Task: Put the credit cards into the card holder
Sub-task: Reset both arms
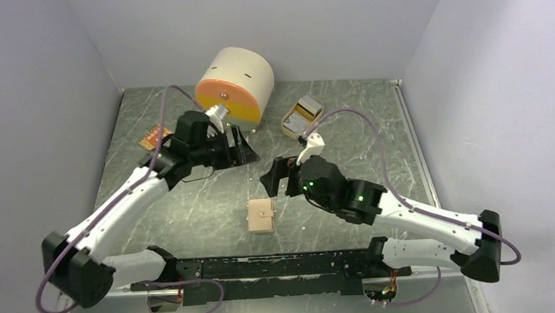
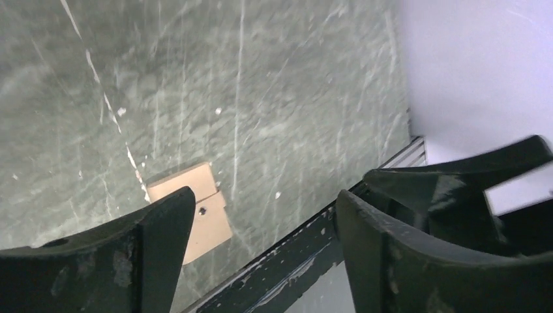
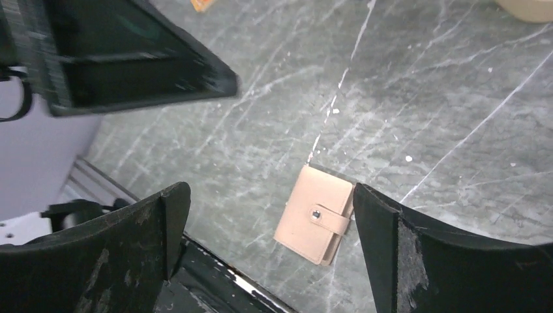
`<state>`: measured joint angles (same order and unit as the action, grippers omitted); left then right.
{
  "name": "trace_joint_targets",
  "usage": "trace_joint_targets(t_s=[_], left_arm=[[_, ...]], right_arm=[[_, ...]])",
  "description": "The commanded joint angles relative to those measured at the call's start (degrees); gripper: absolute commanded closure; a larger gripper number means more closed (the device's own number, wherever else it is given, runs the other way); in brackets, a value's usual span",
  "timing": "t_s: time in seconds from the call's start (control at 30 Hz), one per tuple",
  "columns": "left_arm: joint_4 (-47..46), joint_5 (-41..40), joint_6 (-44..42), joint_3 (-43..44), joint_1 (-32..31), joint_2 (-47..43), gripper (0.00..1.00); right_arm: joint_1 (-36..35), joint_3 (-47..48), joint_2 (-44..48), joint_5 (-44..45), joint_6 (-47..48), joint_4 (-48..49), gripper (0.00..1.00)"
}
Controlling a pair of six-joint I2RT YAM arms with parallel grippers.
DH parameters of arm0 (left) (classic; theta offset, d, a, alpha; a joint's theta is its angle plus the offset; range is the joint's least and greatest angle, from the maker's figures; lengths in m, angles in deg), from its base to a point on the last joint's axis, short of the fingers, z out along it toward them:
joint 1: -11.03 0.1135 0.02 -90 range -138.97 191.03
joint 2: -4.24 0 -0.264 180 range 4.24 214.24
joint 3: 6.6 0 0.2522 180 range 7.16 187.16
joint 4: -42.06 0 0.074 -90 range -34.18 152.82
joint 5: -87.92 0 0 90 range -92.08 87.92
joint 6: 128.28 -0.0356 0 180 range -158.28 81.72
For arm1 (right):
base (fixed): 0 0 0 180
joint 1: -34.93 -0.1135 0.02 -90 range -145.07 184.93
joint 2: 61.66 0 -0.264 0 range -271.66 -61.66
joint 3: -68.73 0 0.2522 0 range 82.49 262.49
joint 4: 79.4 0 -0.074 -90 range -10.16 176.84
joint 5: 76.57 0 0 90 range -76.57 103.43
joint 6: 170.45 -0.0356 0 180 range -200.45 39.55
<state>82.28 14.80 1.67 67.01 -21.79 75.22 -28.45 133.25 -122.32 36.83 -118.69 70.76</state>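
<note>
The tan card holder [image 1: 261, 215] lies shut with its snap tab fastened, flat on the table near the front edge. It shows between my right fingers in the right wrist view [image 3: 316, 215] and partly behind a finger in the left wrist view [image 2: 199, 212]. My left gripper [image 1: 242, 150] is open and empty, raised behind the holder. My right gripper [image 1: 272, 177] is open and empty, above and just right of the holder. Cards [image 1: 305, 113] lie in the beige oval tray [image 1: 288, 124] at the back right. An orange card [image 1: 155, 138] lies at the back left.
A round cream drawer box [image 1: 235, 83] with an orange front stands at the back centre, just behind my left gripper. The black base rail [image 1: 266, 266] runs along the near edge. Grey walls close in both sides and the back.
</note>
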Motion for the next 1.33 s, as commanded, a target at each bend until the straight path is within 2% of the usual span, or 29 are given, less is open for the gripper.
trace_joint_targets(t_s=[0.0,0.13,0.2,0.4,0.57,0.73,1.3], left_arm=[[7.22,-6.12,-5.99,6.01,0.34,-7.84,0.02],[9.3,-8.14,-8.15,5.87,0.31,-13.89,0.01],[7.4,-7.81,-10.07,3.18,0.31,-17.52,0.01],[4.81,-9.62,-6.96,-4.36,0.31,-25.86,0.0],[8.74,-11.96,-7.45,-4.89,0.3,-27.32,0.01],[5.51,-11.38,-7.0,-8.97,0.33,-31.0,0.01],[6.0,-11.79,-7.48,-9.13,0.3,-32.02,0.01]], right_arm=[[0.17,-0.02,5.22,3.6,0.88,-1.87,0.01],[0.19,-0.6,8.45,9.05,-3.98,-6.62,0.01],[0.25,-0.41,9.03,10.34,-6.24,-9.43,0.01],[0.27,1.45,10.06,12.75,-7.1,-15.56,0.01],[0.21,-0.21,13.97,13.95,-7.45,-14.37,0.01],[0.22,-2.9,17.24,14.26,-8.85,-11.98,0.01],[0.2,-1.7,15.27,13.95,-9.7,-13.76,0.01]])
